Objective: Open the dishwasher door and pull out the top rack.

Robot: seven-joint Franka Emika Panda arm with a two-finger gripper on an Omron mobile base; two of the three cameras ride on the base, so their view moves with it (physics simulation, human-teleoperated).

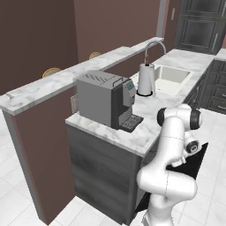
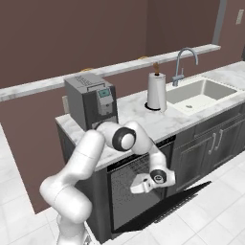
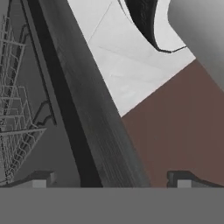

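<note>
The near-black dishwasher door (image 2: 167, 206) hangs swung down almost flat above the floor; in the left base view the door (image 1: 197, 164) juts out behind my arm. The dishwasher cavity (image 2: 127, 191) under the counter stands exposed and dark. My gripper (image 2: 136, 186) hovers in front of that opening, above the lowered door. In the hand view the gripper (image 3: 111, 180) is open, fingertips (image 3: 41, 178) far apart and nothing between them. A wire rack (image 3: 17, 122) shows at the left inside the machine, beside the dark wood-grain cabinet edge (image 3: 94, 122).
On the marble counter (image 2: 143, 122) stand a grey coffee machine (image 2: 91, 100) and a paper towel roll (image 2: 156, 91). A sink (image 2: 201, 93) with a faucet (image 2: 182, 62) lies to the right. Dark cabinet fronts (image 2: 210, 143) flank the dishwasher. White tile floor (image 2: 215, 210) surrounds the door.
</note>
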